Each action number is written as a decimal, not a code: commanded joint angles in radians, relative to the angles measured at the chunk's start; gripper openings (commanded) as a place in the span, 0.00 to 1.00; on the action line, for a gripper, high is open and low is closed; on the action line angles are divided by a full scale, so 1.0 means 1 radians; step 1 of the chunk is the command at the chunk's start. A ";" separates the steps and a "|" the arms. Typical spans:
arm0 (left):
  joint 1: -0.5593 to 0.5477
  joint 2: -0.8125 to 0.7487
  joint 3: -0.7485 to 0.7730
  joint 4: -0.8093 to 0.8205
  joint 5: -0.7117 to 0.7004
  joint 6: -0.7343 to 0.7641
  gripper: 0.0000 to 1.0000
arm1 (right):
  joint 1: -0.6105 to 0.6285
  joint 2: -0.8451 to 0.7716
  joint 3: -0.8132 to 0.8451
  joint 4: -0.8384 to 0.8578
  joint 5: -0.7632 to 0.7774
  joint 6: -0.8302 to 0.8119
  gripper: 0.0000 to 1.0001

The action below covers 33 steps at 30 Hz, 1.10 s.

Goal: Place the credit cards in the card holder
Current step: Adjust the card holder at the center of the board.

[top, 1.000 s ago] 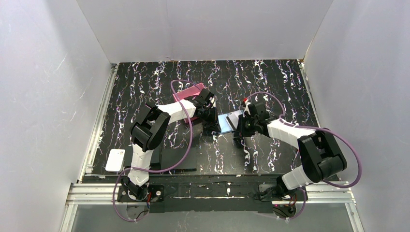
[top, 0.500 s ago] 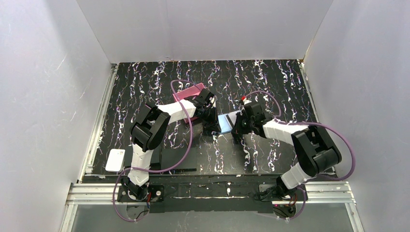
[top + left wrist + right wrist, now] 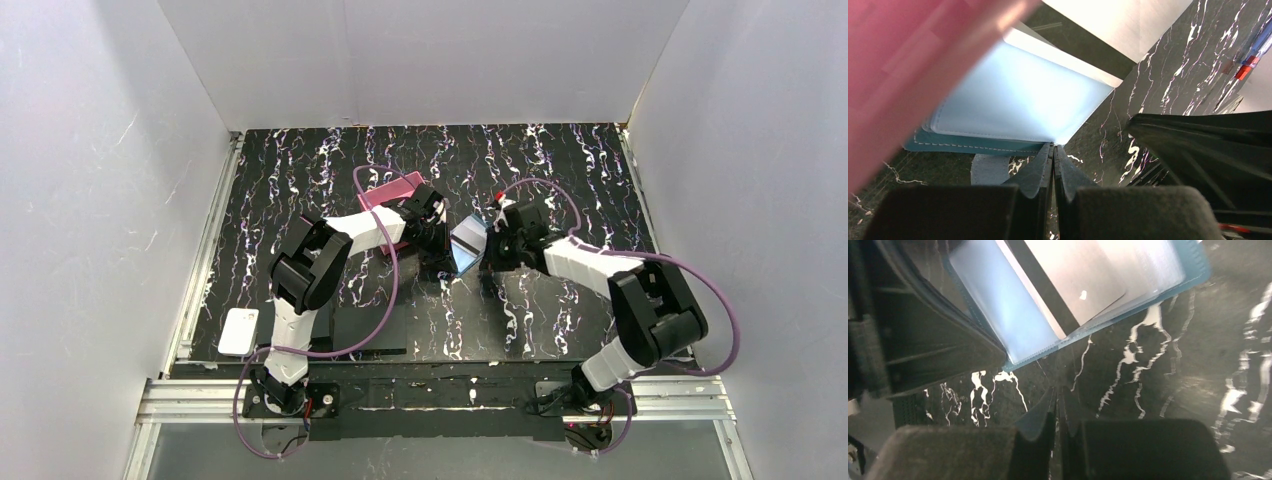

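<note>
Probably best: steady the tilted blue case (image 3: pixel 467 243) with left gripper (image 3: pixel 1053 152), clenched at its corner (true grip unclear). Then push the striped credit card (image 3: pixel 1083 280) into the case with right gripper (image 3: pixel 1057 397), likewise clenched, without twisting.

Far left, white credit card (image 3: pixel 238 331) flat by the left arm's base, long axis running away from the near edge. Pink box behind the left arm. Striped credit card seemingly among the case's clear leaves, long axis slanting toward the right fingertips, stripe along one long edge.

Top cam bright, even — L wrist: pink box (image 3: pixel 903 65) blurred, blue case (image 3: pixel 1013 100) glaring.
</note>
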 commanded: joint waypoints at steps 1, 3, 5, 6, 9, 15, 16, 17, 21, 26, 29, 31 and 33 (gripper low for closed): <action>-0.011 -0.023 -0.017 -0.061 -0.012 0.026 0.00 | -0.085 -0.083 0.104 -0.095 -0.105 -0.080 0.19; -0.010 -0.023 -0.019 -0.059 -0.011 0.026 0.00 | -0.107 -0.053 0.149 -0.102 -0.125 -0.107 0.31; -0.010 -0.023 -0.021 -0.060 -0.010 0.028 0.00 | -0.129 -0.001 0.201 -0.098 -0.173 -0.117 0.37; -0.010 -0.023 -0.023 -0.060 -0.009 0.028 0.00 | -0.138 0.033 0.229 -0.093 -0.202 -0.117 0.39; -0.009 -0.023 -0.023 -0.059 -0.008 0.026 0.00 | -0.151 0.127 0.294 -0.076 -0.270 -0.112 0.40; -0.010 -0.022 -0.019 -0.059 -0.004 0.028 0.00 | -0.151 0.228 0.356 -0.034 -0.291 -0.135 0.41; -0.011 -0.023 -0.017 -0.059 -0.002 0.027 0.00 | -0.151 0.234 0.359 -0.036 -0.288 -0.140 0.41; -0.011 -0.021 -0.018 -0.058 -0.001 0.026 0.00 | -0.151 0.239 0.362 -0.038 -0.285 -0.145 0.41; -0.012 -0.017 -0.019 -0.057 0.000 0.027 0.00 | -0.151 0.242 0.359 -0.038 -0.273 -0.154 0.41; -0.012 -0.013 -0.016 -0.056 0.001 0.025 0.00 | -0.151 0.254 0.364 -0.042 -0.251 -0.174 0.42; -0.012 -0.012 -0.013 -0.056 0.003 0.026 0.00 | -0.151 0.262 0.369 -0.044 -0.240 -0.182 0.43; -0.012 -0.010 -0.014 -0.056 0.002 0.026 0.00 | -0.151 0.269 0.377 -0.055 -0.229 -0.189 0.44; -0.012 -0.008 -0.013 -0.056 0.005 0.025 0.00 | -0.151 0.272 0.377 -0.055 -0.221 -0.197 0.46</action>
